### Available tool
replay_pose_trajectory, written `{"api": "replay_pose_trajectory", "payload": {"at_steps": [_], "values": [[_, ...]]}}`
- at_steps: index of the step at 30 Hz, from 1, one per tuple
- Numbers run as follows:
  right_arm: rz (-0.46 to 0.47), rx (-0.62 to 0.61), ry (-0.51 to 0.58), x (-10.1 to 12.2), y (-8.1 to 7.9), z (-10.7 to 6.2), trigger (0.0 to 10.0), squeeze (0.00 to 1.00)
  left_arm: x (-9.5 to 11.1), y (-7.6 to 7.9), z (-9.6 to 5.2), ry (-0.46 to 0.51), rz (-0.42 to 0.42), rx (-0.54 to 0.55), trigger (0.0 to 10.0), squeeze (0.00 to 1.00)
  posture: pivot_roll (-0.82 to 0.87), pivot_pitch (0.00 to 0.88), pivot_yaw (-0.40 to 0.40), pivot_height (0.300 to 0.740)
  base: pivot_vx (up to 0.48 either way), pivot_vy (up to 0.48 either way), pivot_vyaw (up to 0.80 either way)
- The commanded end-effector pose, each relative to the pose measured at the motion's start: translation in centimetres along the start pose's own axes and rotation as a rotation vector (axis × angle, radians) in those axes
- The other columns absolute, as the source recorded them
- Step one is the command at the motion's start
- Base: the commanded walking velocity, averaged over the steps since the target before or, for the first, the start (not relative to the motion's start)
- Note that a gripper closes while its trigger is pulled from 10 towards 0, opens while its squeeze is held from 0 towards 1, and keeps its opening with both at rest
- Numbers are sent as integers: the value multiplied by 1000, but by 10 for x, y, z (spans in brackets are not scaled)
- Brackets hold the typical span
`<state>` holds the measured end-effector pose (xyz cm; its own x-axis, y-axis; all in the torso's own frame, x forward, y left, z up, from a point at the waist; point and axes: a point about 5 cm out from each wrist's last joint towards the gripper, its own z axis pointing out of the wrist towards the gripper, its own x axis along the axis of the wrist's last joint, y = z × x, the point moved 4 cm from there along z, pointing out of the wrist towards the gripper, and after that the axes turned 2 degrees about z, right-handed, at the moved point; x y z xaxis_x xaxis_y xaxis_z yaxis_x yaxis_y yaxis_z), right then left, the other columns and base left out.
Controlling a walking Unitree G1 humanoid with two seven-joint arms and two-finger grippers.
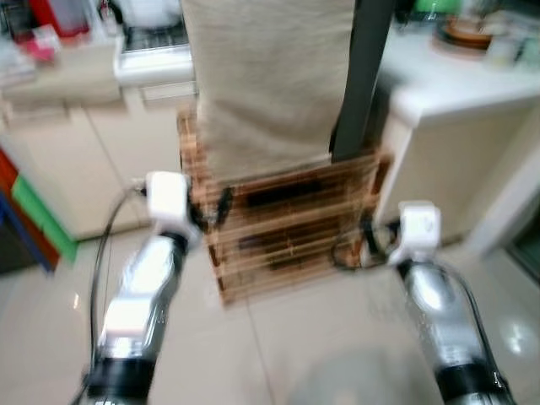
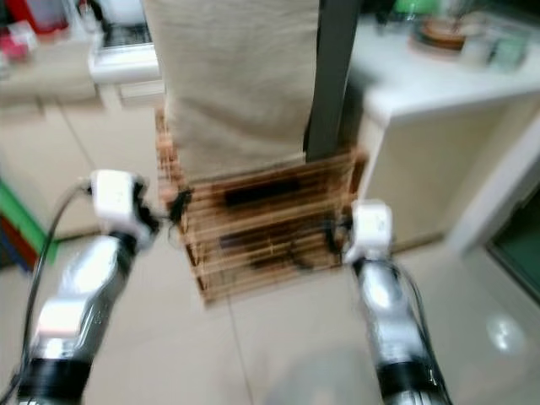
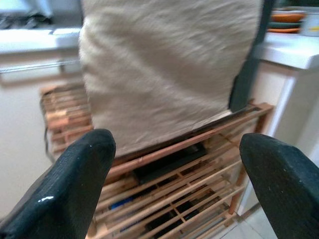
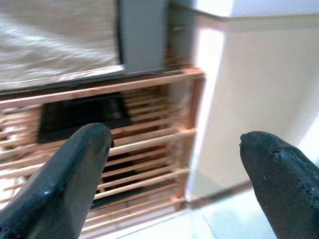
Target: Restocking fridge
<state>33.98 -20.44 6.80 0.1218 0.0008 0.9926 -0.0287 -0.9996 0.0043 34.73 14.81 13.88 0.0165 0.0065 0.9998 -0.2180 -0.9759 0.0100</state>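
No fridge can be made out with any certainty; the head views are blurred. What stands directly ahead is a slatted wooden rack (image 1: 295,228) on the pale tiled floor (image 1: 278,354), its shelves holding a few dark flat items too smeared to identify. A beige cloth (image 1: 266,80) hangs down over the top of the rack, and a dark grey upright panel (image 1: 363,80) runs down beside the cloth to the rack's top edge.

The left gripper (image 3: 174,184) is held out in front of the rack, fingers (image 3: 70,189) released and spread wide — nothing between them, and the cloth and upper slats show through the gap. The right gripper (image 4: 174,179) is likewise raised toward the rack's right end, its fingers (image 4: 65,174) parted with nothing held; beyond them the rack's corner post meets a cream cabinet side (image 4: 244,99). Both silver arms reach forward from the bottom of the head views, the left gripper near the rack's left edge (image 1: 221,205) and the right one near its lower right corner (image 1: 364,245).

To the right of the rack stands a white bench (image 1: 456,76) carrying a bowl-like dish (image 1: 468,32) and other blurred items. To the left, cream cabinets (image 1: 76,160) sit under another bench — red (image 1: 59,15) and pink (image 1: 38,42) things rest there.
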Motion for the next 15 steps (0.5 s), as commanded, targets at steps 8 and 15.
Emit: {"api": "replay_pose_trajectory", "payload": {"at_steps": [8, 15], "values": [[125, -128, 129, 21, 22, -10, 10000, 0, -13, -25, -9, -45, -4, 87, 10000, 0, -143, 0, 75, 740, 0, 480, -766], [137, -119, 183, 40, 20, -8, 10000, 0, -14, -32, -11, -44, 0, 107, 10000, 0, -140, 0, 69, 740, 0, 480, -764]]}}
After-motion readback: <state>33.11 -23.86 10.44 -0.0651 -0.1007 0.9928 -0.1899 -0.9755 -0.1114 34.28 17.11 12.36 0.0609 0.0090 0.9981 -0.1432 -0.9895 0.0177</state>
